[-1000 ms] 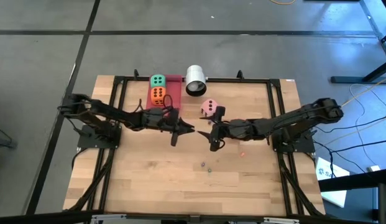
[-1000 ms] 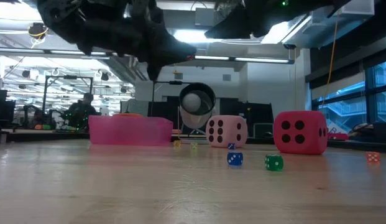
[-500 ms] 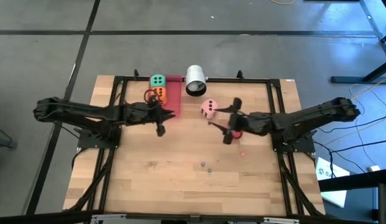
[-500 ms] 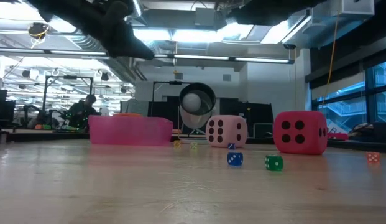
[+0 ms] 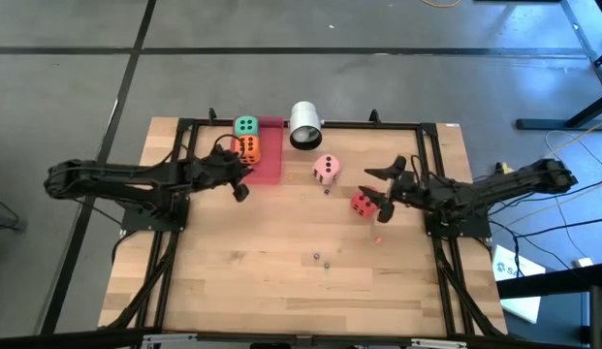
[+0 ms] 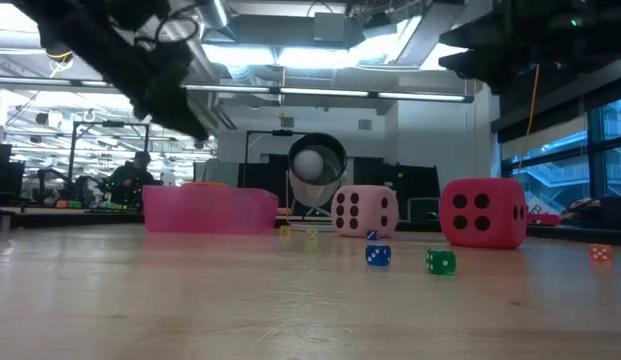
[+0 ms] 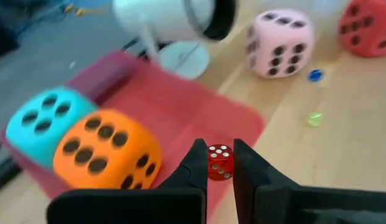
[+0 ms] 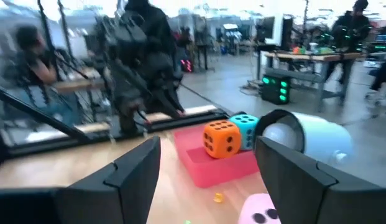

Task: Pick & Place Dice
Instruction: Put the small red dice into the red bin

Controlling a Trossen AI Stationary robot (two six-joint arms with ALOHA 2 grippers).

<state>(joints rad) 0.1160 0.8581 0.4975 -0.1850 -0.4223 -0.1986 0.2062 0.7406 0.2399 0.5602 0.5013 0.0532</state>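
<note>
Green die (image 5: 246, 125) and orange die (image 5: 247, 147) sit in the pink tray (image 5: 270, 155) at the table's far side. The pink die (image 5: 327, 168) and red die (image 5: 363, 203) rest on the wood. My left gripper (image 5: 239, 191) hovers at the tray's near left corner, shut on a tiny red die (image 7: 220, 162). My right gripper (image 5: 381, 192) hangs open just right of the red die, touching nothing. Its wrist view looks between its own fingers (image 8: 208, 177) at the orange die (image 8: 220, 138) and the left arm (image 8: 143, 62). My left gripper pinches the tiny red die by two opposite faces (image 7: 212, 163), between its two fingertips (image 7: 196, 165). The die is lifted clear, above the near edge of the pink tray (image 7: 180, 106).
A white lamp stands on its round base beside the tray at the far edge. Tiny dice lie scattered on the wood: blue (image 6: 378, 256), green (image 6: 440, 262), and red (image 6: 599, 253). A black frame (image 5: 281, 123) borders the table.
Both grippers have drawn apart from the table's middle. The left one went left and toward the far edge, ending at the tray. The right one went right and uncovered the red die in the high view. The big dice have kept still.
</note>
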